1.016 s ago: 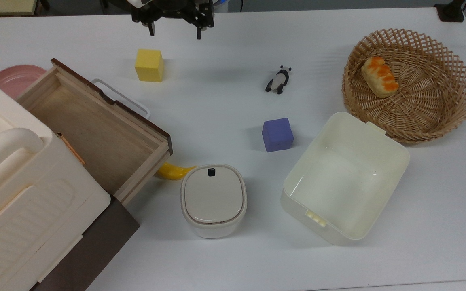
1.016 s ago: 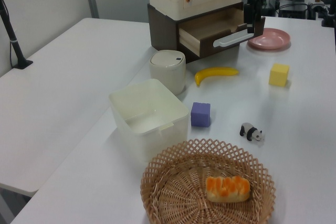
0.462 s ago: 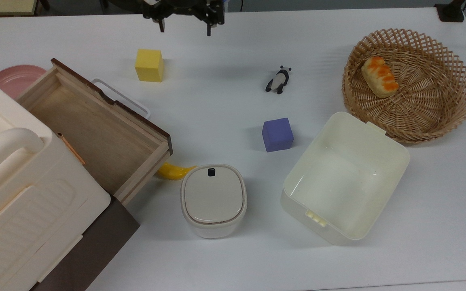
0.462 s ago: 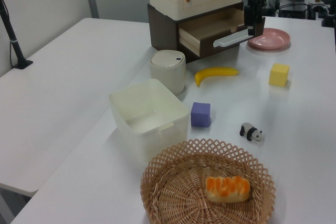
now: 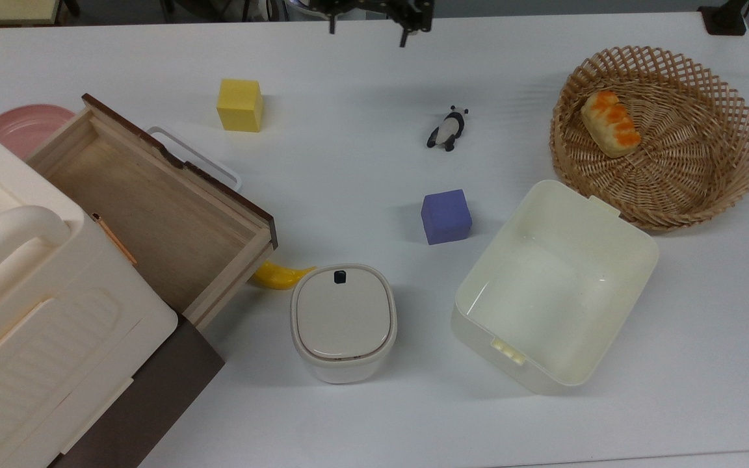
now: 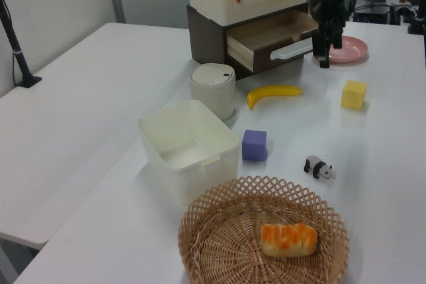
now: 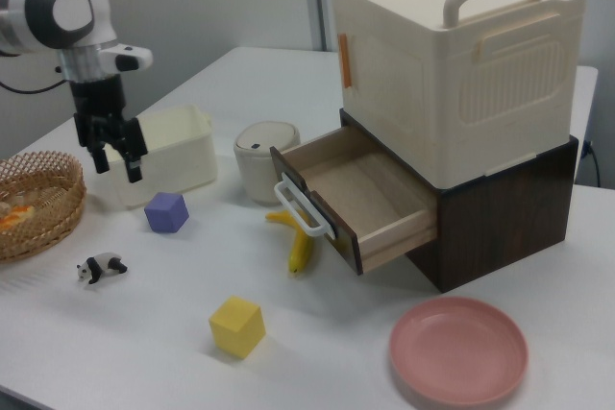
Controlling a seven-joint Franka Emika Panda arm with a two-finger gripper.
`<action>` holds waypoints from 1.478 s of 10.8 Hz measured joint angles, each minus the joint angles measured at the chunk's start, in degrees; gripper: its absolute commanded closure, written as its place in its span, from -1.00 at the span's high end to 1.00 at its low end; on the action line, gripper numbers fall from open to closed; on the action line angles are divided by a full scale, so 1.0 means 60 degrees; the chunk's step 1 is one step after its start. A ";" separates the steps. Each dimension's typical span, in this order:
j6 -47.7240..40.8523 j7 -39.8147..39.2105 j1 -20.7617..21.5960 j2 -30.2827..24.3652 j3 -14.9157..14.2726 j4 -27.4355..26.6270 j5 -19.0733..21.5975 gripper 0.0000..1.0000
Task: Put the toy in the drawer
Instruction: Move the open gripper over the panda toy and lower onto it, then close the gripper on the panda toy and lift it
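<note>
Your arm's black two-finger gripper (image 7: 115, 162) hangs in the air with its jaws spread apart and nothing between them; in the top view it sits at the upper edge (image 5: 368, 29), above the white worktop (image 5: 348, 162).

The small black-and-white panda toy (image 5: 447, 129) stands on its feet on the bare worktop, well apart from the gripper. In the top view it is between the yellow foam cube (image 5: 240, 104) on the top view's left and the round wicker basket (image 5: 725, 182) on the top view's right, with the purple foam cube (image 5: 446, 216) below it.

The shallow light-wood drawer with the dark brown front and white handle (image 5: 153, 214) stands pulled open from the dark brown cabinet (image 7: 500, 208), under the cream plastic storage box (image 7: 452, 55). The toy is well apart from it. A yellow banana (image 7: 300, 245) lies just beside the drawer's front corner in the right view.
</note>
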 measured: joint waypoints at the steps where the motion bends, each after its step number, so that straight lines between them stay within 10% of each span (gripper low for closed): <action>1: 0.0090 0.0500 0.0262 -0.0004 0.0000 -0.0178 0.0117 1.00; 12: 0.3558 0.3927 0.1843 0.2339 0.0042 -0.1723 0.0212 0.95; 14: 0.3878 0.4242 0.1855 0.2658 0.0269 -0.1889 0.0212 0.49; 16: 0.4077 0.4405 0.1857 0.2926 0.0417 -0.1922 0.0212 -0.39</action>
